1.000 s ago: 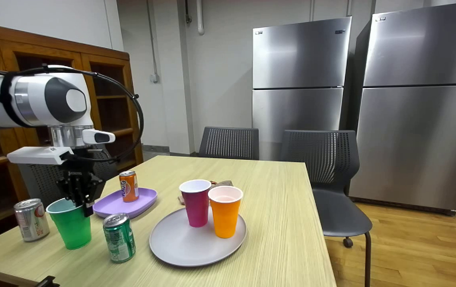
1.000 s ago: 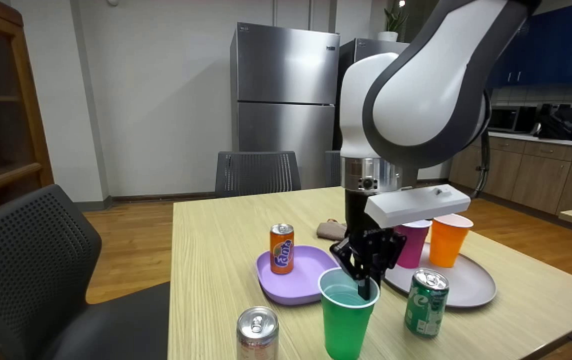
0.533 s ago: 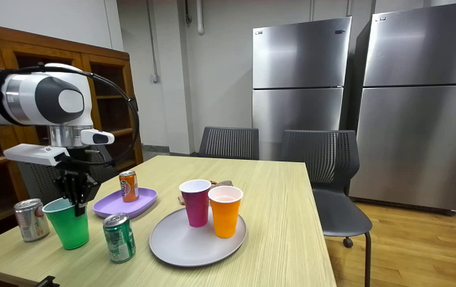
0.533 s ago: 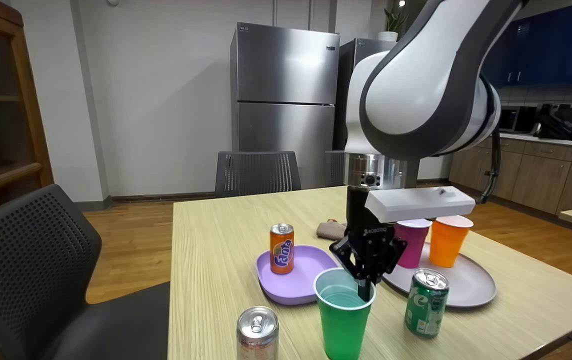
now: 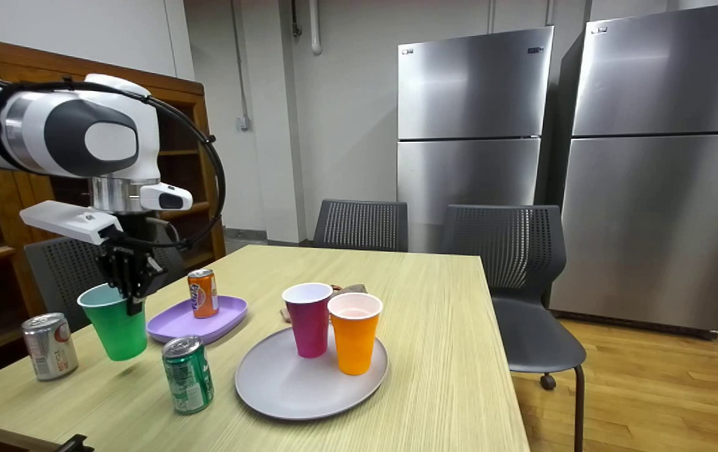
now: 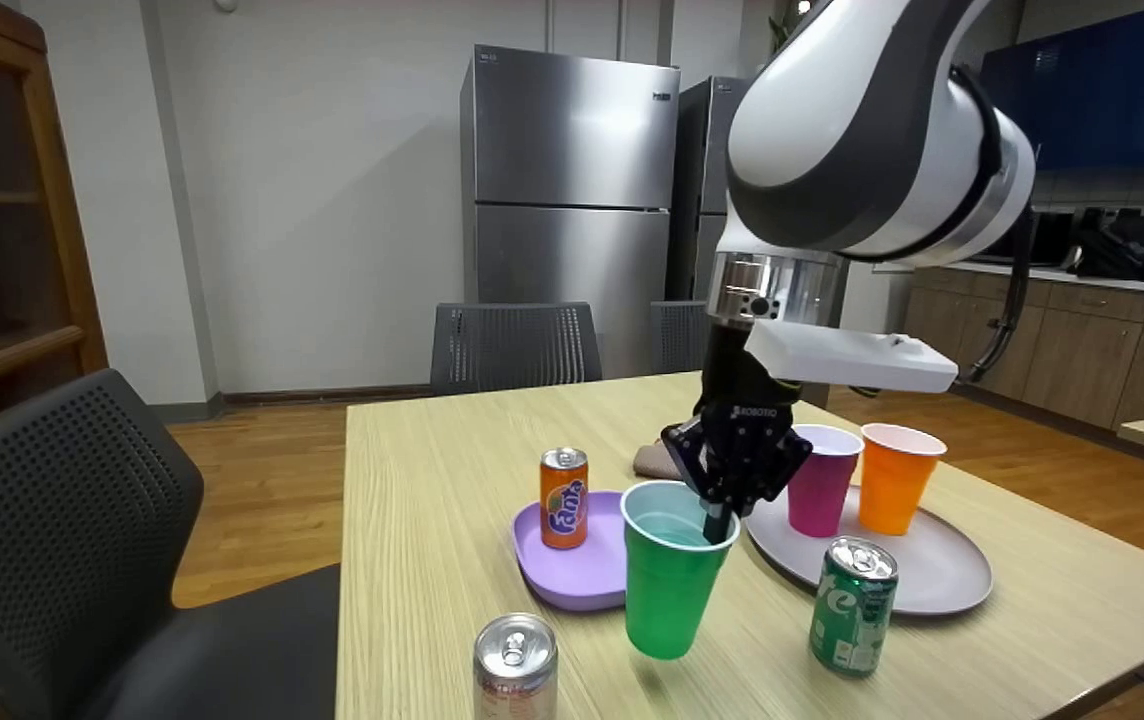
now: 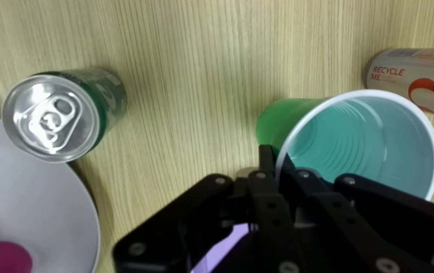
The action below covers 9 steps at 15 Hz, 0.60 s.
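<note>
We see the gripper (image 7: 276, 160) pinching the green cup (image 6: 667, 600) by its rim, up above the table (image 6: 437, 520).

Lt. gray wall (image 5: 359, 125) spans upper ctr. of an ext. view, w/ thin vert. pipes (image 5: 316, 28) near top edge. Two stainless fridges (image 5: 469, 188), R half. Brown wd. cabinet (image 6: 7, 197) at L edge in both ext. views. Dk. gray chairs (image 5: 362, 226) by pale wd. table (image 5: 434, 314), mid-frame; plank flr. (image 5: 654, 364) lower R. In an ext. view, blue wall cabs. (image 6: 1102, 90) sit upper R over wd. base cabs. (image 6: 1082, 345); sm. bright light (image 6: 804, 6), top edge.
</note>
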{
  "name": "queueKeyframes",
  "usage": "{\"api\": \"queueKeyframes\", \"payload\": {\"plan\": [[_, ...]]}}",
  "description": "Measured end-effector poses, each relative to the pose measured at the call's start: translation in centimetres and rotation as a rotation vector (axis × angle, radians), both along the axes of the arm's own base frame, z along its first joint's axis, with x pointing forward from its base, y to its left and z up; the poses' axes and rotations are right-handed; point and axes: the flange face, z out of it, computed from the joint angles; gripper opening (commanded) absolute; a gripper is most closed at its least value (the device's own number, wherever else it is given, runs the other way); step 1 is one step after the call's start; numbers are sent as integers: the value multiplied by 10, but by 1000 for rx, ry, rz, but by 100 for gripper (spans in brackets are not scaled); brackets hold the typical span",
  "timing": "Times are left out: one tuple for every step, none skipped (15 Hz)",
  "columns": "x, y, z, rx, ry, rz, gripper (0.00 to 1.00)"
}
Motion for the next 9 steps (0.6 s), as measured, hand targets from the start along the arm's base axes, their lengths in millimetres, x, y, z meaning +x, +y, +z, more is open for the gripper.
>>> {"api": "queueKeyframes", "payload": {"plan": [[3,-5,5,7,-12,-5,1],[5,-10,9,12,-22,-11,1],[8,-15,13,16,-32,-16,1],[10,-21,16,19,-40,-21,1],[12,-27,17,22,-45,-28,1],[14,-33,19,24,-48,-36,1],[16,-39,19,26,-50,-44,1],[18,-46,19,29,-52,-54,1],[19,-53,19,31,-55,-66,1]]}}
